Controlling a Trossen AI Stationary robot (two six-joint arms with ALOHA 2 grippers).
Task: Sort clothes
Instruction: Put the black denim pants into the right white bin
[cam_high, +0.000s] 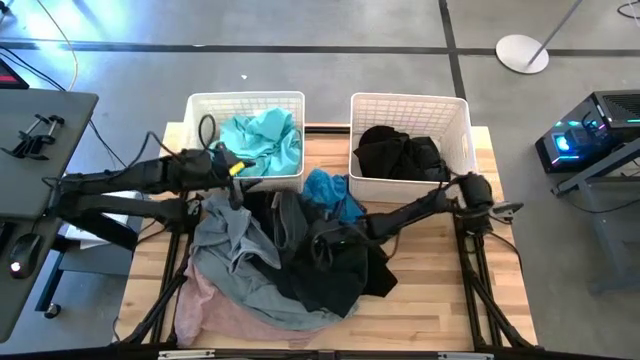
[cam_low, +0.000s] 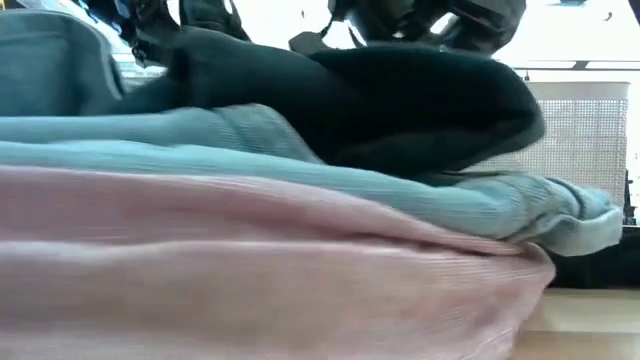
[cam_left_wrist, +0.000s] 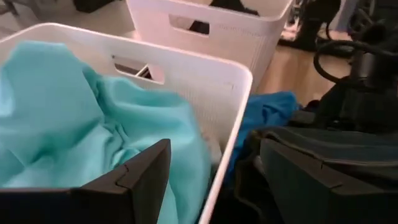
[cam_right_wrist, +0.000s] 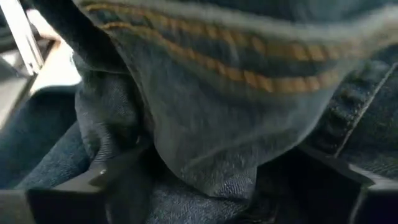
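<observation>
At the near edge of the wooden bench a pile of unsorted clothes is seen: a pale pink ribbed garment at the bottom near the left corner, a grey-blue garment spread over it, and black clothing heaped toward the middle. Most of the sorting is judged still to be done.

The right gripper is lowered into the middle of the pile with its jaws spread wide around a fold of blue denim with orange stitching; the denim appears not yet clamped, though the close view leaves this uncertain. A bright blue garment lies just behind the pile, beside the baskets.

The left gripper is held open and empty over the near rim of the left white slatted plastic basket, in which a teal garment has been placed. At the far edge, the right white slatted basket holds black clothes.
</observation>
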